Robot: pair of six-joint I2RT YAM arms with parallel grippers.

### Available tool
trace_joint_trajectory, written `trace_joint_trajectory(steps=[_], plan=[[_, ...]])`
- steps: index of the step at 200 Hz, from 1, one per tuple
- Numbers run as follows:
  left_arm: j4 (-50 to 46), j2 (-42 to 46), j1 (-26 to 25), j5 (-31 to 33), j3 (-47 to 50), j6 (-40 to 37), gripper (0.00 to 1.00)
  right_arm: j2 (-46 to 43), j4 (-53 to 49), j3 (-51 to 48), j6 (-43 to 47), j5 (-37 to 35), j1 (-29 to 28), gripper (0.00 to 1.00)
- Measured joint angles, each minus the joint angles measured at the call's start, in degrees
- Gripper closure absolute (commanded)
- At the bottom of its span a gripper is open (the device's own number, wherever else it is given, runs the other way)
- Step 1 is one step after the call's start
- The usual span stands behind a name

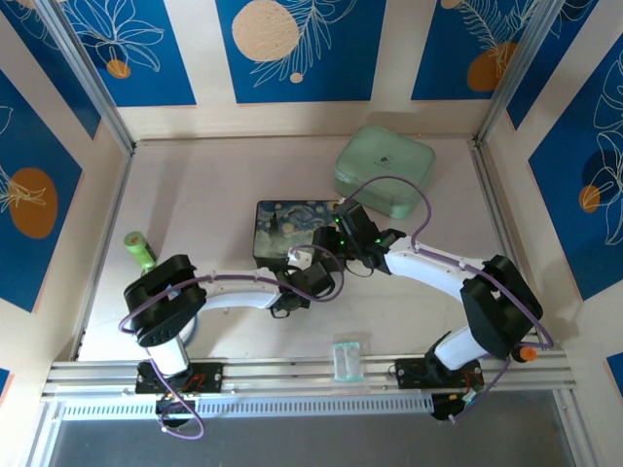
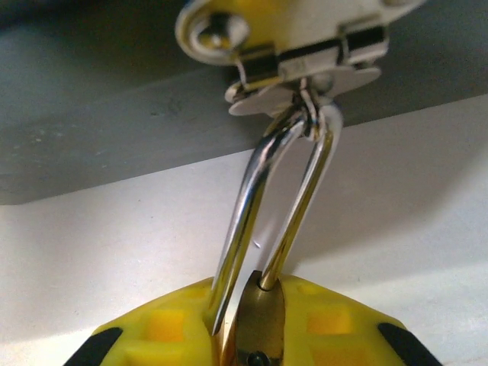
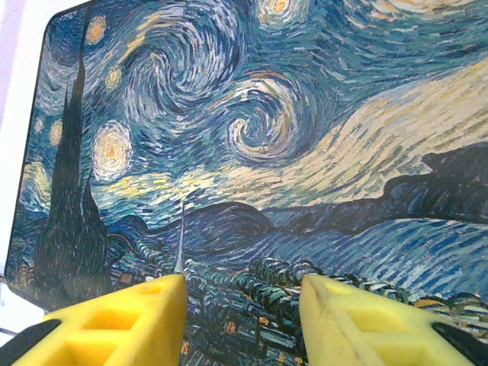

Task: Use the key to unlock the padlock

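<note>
- Your left gripper (image 2: 259,329) is clamped on the padlock (image 2: 263,311), whose shackle threads the latch (image 2: 305,57); hold steady, without twisting.
- Your right gripper (image 3: 244,313) hovers over the painted box (image 3: 252,152), jaws apart and empty; it needs the key.

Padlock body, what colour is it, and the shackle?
The padlock body is brass-gold, the shackle shiny silver; the left wrist view shows it best.

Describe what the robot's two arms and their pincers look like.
The left arm and right arm have white curved links, chunky black joints and looping purple cables. Green lights glow on the right wrist. The left pincer and right pincer have yellow fingers with recessed squares and black trim.
</note>
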State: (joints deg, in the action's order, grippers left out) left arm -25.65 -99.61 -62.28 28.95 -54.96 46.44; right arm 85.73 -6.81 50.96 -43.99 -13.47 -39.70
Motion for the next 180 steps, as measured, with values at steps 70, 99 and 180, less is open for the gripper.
trace_joint_trajectory(steps=[70,99,180], plan=[[-6.7,-1.2,-2.2,3.2,-0.8,1.1,0.70,0.1,0.2,0.0,-0.7,0.0,-0.1,0.54],[-8.4,-2.3,-3.1,4.7,-1.8,1.5,0.70,0.3,0.2,0.0,-1.1,0.0,-0.1,0.54],[-9.3,-1.0,-5.2,6.2,-1.8,-0.1,0.65,0.2,0.7,-0.2,-1.5,0.0,-0.1,0.54]])
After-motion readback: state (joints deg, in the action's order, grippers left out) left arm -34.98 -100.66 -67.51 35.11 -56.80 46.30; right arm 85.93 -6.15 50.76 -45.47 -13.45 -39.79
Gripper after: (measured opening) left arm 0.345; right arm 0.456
